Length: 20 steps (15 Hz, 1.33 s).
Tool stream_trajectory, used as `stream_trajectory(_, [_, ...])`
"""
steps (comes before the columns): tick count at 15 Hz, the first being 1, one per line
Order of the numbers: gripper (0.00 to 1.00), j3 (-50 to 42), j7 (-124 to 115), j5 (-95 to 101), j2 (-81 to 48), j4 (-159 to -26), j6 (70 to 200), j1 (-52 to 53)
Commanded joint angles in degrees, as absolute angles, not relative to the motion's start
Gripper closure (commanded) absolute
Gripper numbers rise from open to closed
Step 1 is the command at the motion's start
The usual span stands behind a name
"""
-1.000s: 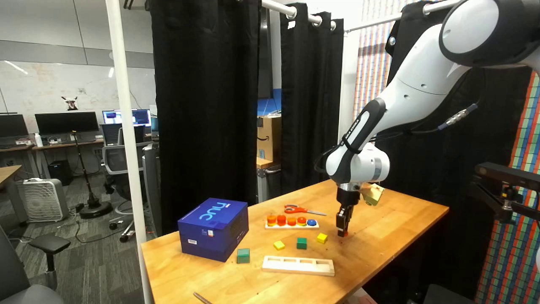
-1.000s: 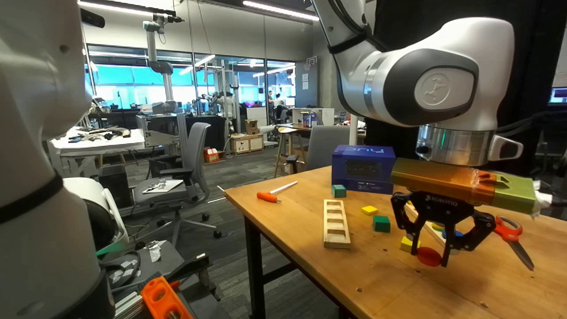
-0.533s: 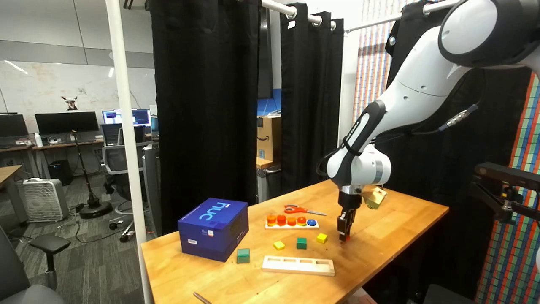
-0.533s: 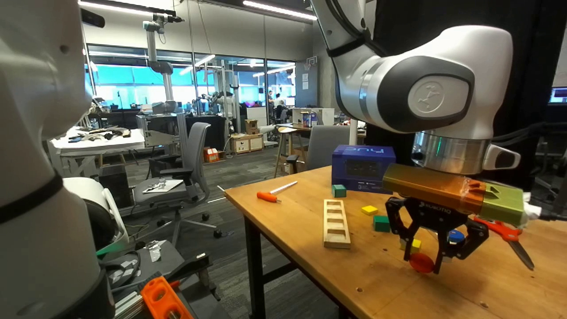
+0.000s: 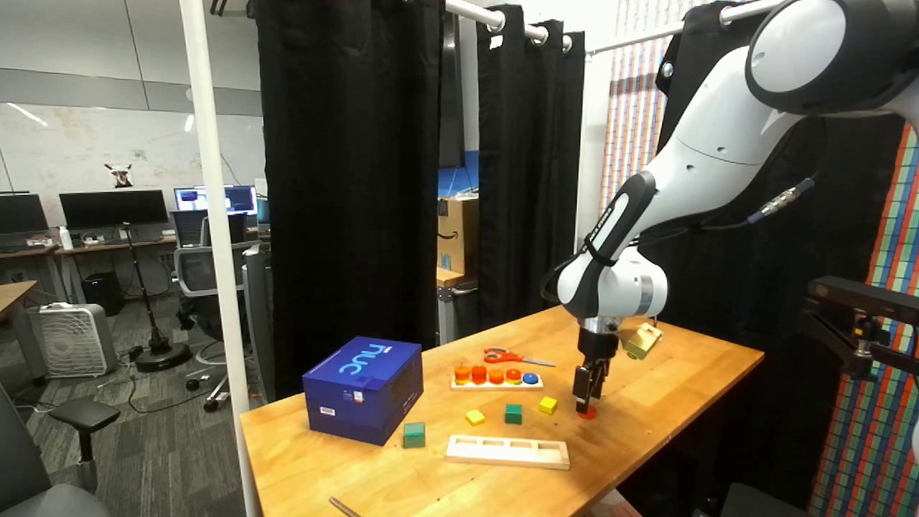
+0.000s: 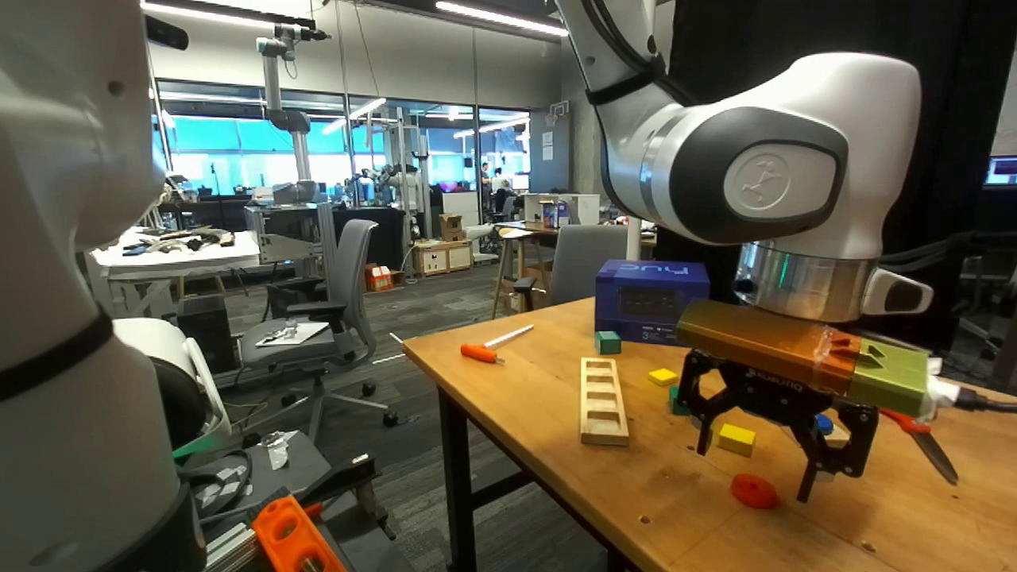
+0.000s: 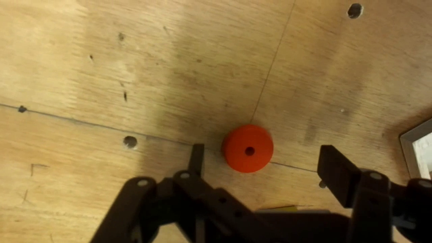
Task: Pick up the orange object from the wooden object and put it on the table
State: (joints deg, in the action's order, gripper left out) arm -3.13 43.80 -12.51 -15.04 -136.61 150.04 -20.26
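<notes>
The orange object, a red-orange disc with a hole in its centre, lies flat on the table; an exterior view shows the disc there too. My gripper is open just above, its fingers apart on either side of the disc and not touching it. In the wrist view the disc sits closer to the left finger. The open gripper shows in an exterior view as well. The wooden object, seemingly the pale board bearing orange, red and blue rings, stands farther back; my gripper partly hides it in an exterior view.
A yellow block stands close beside the gripper. Around it are another yellow block, green blocks, a slotted wooden frame, scissors, a screwdriver and a large blue box.
The arm has come down slightly. The fingers, which were shut on the tilted disc, have spread and let go of it, and the disc now rests flat on the table.
</notes>
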Motion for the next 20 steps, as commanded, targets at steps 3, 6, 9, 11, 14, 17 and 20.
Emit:
stream_trajectory(3, [0.0, -5.0, 41.4, -11.6, -8.9, -140.8, 148.3, -19.5])
stream_trajectory(6, [0.0, -8.2, 36.7, -7.5, -0.1, -145.3, 142.0, -18.7])
stream_trajectory(9, [0.0, -10.8, 32.4, -3.3, 8.3, -148.2, 134.7, -18.4])
stream_trajectory(11, [0.0, -12.2, 30.3, -1.5, 14.6, -149.9, 129.9, -18.3])
stream_trajectory(14, [0.0, -13.5, 28.7, 0.3, 24.1, -151.7, 123.8, -18.1])
stream_trajectory(17, [0.0, -10.0, 31.5, 0.3, 33.6, -153.2, 119.4, -20.8])
stream_trajectory(20, [0.0, -8.4, 35.5, 1.6, 43.3, -153.7, 113.6, -20.0])
